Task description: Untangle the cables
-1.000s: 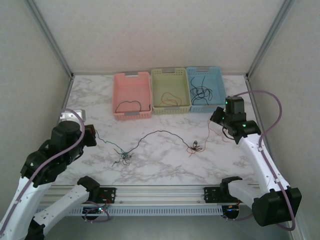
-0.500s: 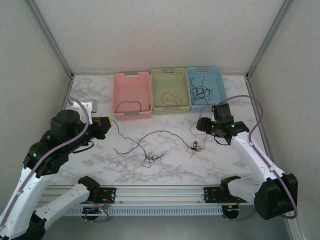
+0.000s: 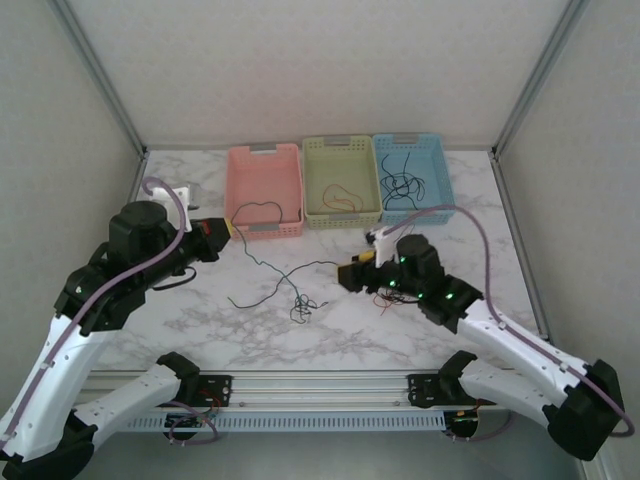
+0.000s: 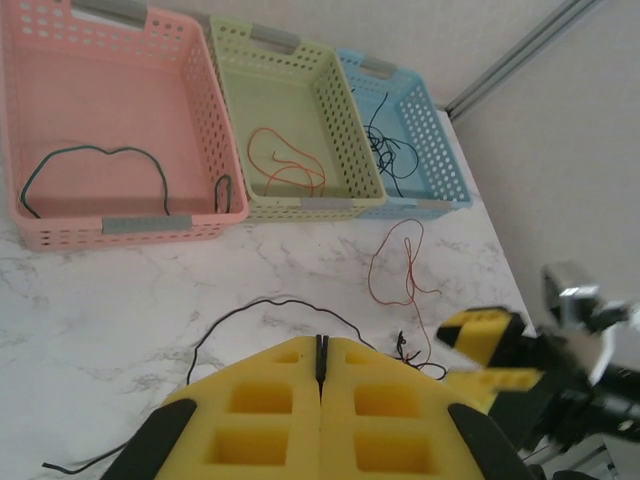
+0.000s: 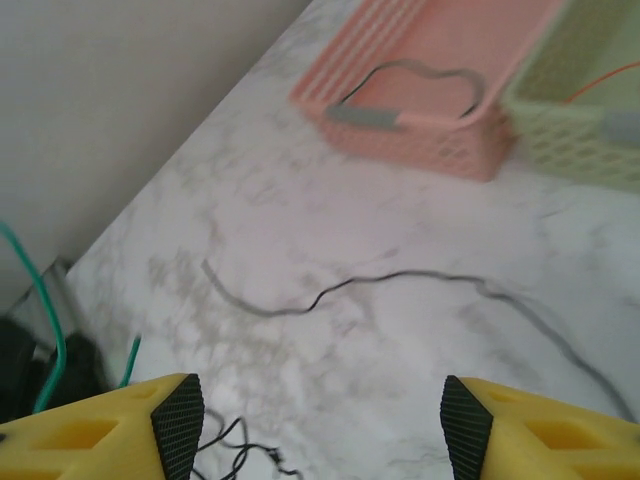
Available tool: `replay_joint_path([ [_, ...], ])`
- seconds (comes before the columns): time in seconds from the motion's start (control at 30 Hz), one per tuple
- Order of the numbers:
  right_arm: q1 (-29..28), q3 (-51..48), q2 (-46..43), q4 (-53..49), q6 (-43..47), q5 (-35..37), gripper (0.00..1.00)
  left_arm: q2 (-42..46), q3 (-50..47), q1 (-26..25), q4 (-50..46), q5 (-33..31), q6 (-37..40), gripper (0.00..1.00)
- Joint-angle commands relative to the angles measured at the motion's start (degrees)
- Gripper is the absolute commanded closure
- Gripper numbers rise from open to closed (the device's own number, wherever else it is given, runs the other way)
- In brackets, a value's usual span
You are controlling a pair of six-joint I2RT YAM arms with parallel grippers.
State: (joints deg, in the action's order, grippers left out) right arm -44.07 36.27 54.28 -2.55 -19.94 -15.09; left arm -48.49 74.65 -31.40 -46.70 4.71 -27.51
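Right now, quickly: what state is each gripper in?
Left gripper: shut on a thin dark cable.
Right gripper: open, holding nothing.

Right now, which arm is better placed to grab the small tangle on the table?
Right. The right gripper hovers near the tangle, jaws open; the left gripper is farther off, jaws shut on a green strand.

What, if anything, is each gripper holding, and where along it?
The left gripper pinches a dark green cable near its end; the right gripper is open, empty.
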Motion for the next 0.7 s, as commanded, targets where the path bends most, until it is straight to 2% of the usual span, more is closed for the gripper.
replay_joint_path([
  [0.0, -5.97, -4.96, 1.38, 14.72, 5.38, -1.65, 0.34, 0.07, 2.16, 0.2, 1.48, 1.27, -1.05, 1.0],
  [0.1, -8.82, -7.16, 3.15, 19.56, 7.37, -1.7, 0.34, 0.15, 2.42, 0.2, 1.66, 1.35, -1.15, 1.0],
  [0.3, -11.56, -6.93, 7.58, 23.08, 8.85, -3.89, 0.33, -0.11, 2.71, 0.2, 1.8, 1.79, -1.54, 1.0],
  [0.67, -13.02, -6.04, 12.2, 25.78, 9.65, -7.01, 0.35, -0.47, 3.3, 0.2, 1.88, 1.71, -1.55, 1.0],
])
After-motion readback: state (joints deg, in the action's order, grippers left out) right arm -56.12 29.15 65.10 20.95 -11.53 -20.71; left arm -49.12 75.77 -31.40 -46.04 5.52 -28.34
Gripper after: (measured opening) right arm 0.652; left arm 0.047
